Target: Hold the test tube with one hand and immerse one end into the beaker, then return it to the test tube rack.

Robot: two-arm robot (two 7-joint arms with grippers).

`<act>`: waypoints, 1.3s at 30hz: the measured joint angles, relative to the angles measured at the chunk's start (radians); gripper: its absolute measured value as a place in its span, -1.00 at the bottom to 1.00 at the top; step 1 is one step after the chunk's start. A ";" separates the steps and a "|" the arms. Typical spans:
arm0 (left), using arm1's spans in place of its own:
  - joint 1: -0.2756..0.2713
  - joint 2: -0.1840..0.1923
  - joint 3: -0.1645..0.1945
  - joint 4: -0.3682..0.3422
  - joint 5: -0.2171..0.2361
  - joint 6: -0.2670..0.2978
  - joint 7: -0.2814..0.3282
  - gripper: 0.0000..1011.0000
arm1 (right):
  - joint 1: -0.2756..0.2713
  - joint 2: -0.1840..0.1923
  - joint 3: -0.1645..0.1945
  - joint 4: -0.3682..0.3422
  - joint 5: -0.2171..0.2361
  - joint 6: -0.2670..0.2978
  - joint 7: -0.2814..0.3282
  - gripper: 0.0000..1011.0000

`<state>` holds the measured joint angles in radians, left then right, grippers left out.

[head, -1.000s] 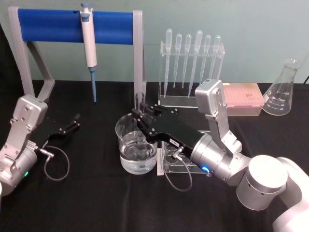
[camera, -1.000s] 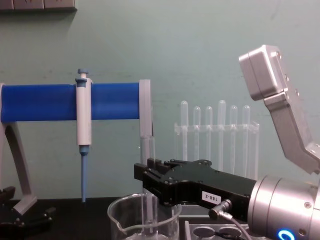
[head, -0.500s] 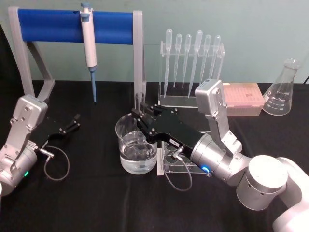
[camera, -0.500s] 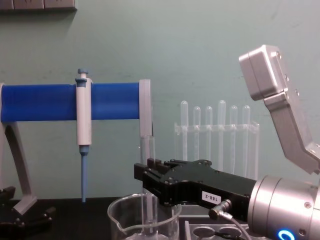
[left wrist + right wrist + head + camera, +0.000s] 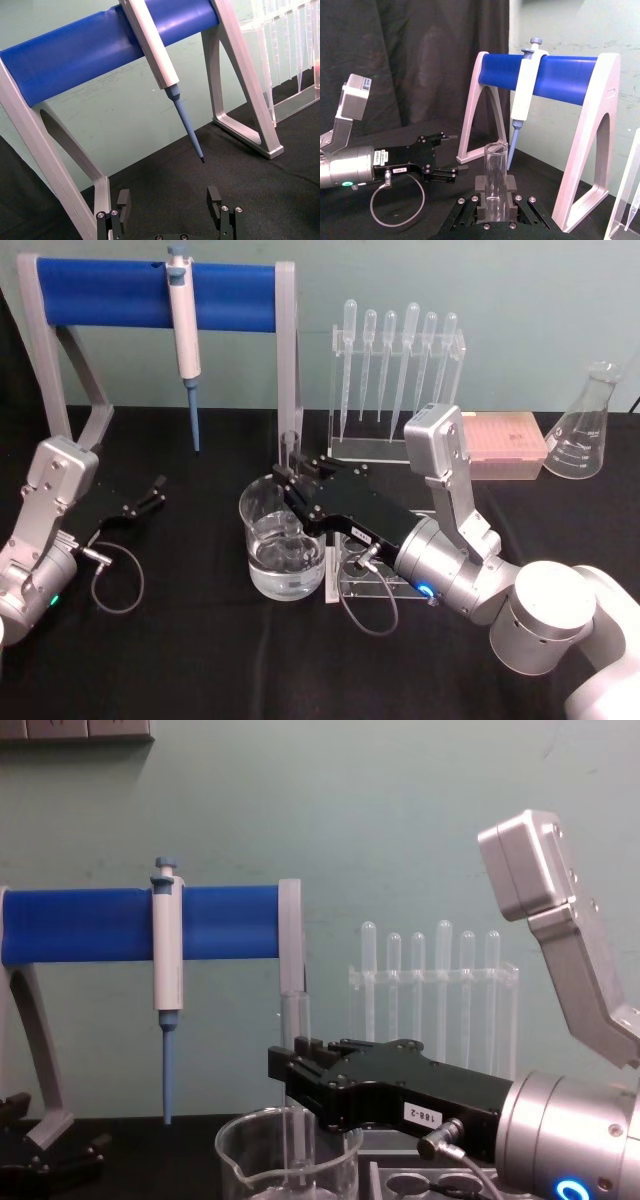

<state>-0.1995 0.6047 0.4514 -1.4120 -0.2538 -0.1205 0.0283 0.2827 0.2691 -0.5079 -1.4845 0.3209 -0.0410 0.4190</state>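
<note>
two ridged black jaws of the right gripper (image 5: 290,480) pinch the long clear glass test tube (image 5: 495,170) at mid-length, upright, so its round end drops straight into the wide clear glass beaker (image 5: 262,505); whether it reaches the water (image 5: 285,562) i cannot tell. the clear plastic rack (image 5: 390,585) sits beside the beaker under the arm, handy for the return. the left gripper (image 5: 153,494) lies parked at the left of the black table (image 5: 200,660), fingers apart

wall (image 5: 420,820): pale green, plain | table (image 5: 200,660): black cloth cover | black drape (image 5: 395,60): hangs beside the wall
</note>
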 joint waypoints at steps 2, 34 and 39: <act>0.000 0.000 0.000 0.000 0.000 0.000 0.000 0.98 | 0.000 0.000 0.000 0.000 0.000 0.000 0.000 -0.55; 0.000 0.000 0.000 0.000 0.000 0.000 0.000 0.98 | 0.000 0.000 0.000 0.000 0.000 0.000 0.000 -0.55; 0.000 0.000 0.000 0.000 0.000 0.000 0.000 0.98 | 0.000 0.000 0.000 0.000 0.000 0.000 0.000 -0.55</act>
<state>-0.1995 0.6047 0.4514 -1.4120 -0.2539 -0.1206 0.0283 0.2827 0.2691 -0.5079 -1.4845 0.3209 -0.0410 0.4190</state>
